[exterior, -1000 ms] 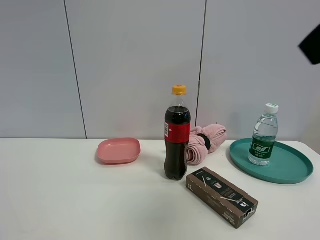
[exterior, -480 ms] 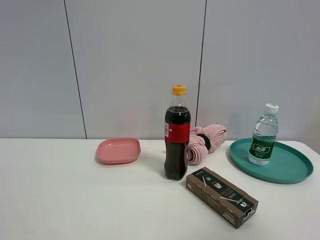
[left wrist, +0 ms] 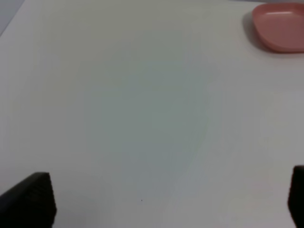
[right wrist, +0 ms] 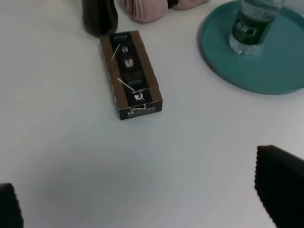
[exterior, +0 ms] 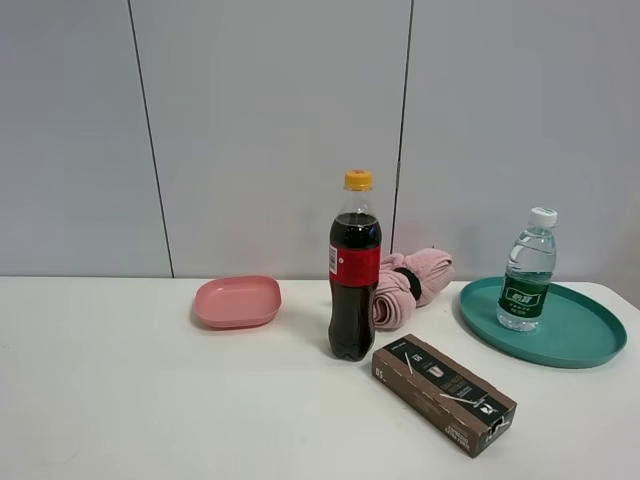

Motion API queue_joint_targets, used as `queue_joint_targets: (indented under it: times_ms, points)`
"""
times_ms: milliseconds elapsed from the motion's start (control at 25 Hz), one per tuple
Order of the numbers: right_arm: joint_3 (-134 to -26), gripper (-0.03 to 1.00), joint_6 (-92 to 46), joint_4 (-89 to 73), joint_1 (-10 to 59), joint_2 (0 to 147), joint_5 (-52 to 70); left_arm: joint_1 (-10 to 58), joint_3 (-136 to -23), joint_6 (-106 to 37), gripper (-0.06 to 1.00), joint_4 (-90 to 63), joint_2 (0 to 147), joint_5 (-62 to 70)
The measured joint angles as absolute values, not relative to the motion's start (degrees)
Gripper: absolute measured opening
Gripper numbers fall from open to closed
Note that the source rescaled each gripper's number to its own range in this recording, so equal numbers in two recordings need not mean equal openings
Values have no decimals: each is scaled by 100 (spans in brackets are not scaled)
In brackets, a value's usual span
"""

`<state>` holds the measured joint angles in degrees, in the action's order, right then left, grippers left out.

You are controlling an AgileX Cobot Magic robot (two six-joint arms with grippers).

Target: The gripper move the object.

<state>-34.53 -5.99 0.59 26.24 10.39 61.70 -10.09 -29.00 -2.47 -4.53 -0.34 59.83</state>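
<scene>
**Hovering grippers, bottle on the tray**

Looking down through our right wrist camera, we see the right gripper [right wrist: 147,199] spread wide, its two black fingertips at opposite edges of the view, both cut off, with nothing between them but bare white counter [right wrist: 61,142]. Our left gripper [left wrist: 166,199] is likewise spread and empty over the counter, only the corners of its fingers showing. Neither gripper appears in the high view.

Just beyond the right gripper lies a brown carton [right wrist: 130,74]. Its print is too small for us to read, apart from what seems to be "50" at the far left end of the long side in the high view. Past it stands the water bottle [exterior: 526,270], upright on the teal tray [exterior: 580,345] at the right of the counter, its white cap on. Its green label carries white writing we cannot make out.

The cola bottle [exterior: 354,268], yellow-capped with a red label, stands mid-counter; its lettering is unreadable. Behind it, partly hidden, is a rolled pink cloth [exterior: 412,282]. A pink dish [exterior: 238,300] sits to the left.
</scene>
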Motion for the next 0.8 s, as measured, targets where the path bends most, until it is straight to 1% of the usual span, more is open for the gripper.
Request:
queue_joint_targets:
  times_ms: [200, 400, 800]
  points:
    - [-3176, 100, -213, 234, 2624, 705, 6152, -1009, -2900, -247, 100, -453, -34, 5983]
    - [-2822, 100, -111, 347, 2624, 518, 6158, -1009, -2900, -247, 100, -453, -34, 5983]
    - [-2766, 100, 276, 609, 2624, 492, 6149, -1009, -2900, -247, 100, -453, -34, 5983]
